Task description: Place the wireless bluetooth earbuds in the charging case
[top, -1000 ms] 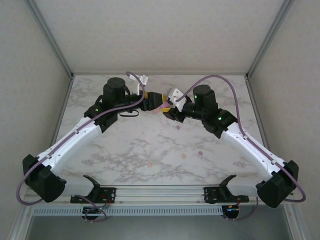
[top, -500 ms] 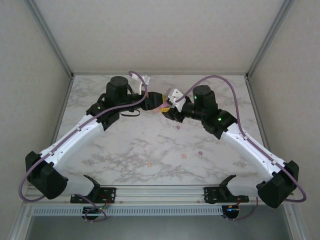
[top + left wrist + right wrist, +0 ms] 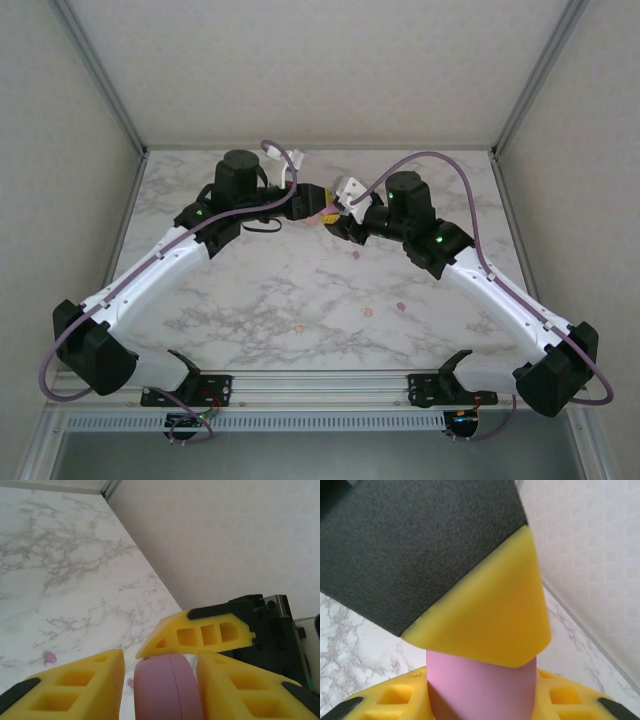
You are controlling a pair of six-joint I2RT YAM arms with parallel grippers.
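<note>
1. Right, both arms are met at the far middle of the surface, and the left tool has just drawn its yellow fingers in around the pink charging case.
2. From the left wrist, one finger sits against the case and the other shows a sliver of daylight. I cannot tell whether it is pinching yet or only about to.
3. The right tool hasn't budged: it is pinching that same case from the opposite side, and the case looks lifted clear of the surface.
4. From above, the left arm's elbow has also swung in a touch while the right arm stays put.
5. The earbuds lie loose on the marble, scattered on the near side of the two tools and well apart from the case. One purple earbud shows below the right tool.
6. The seam down the case reads as a shut lid. My guess is a two-handed hold to open it or pass it across, so no bud is in and the inserting hasn't started.
</note>
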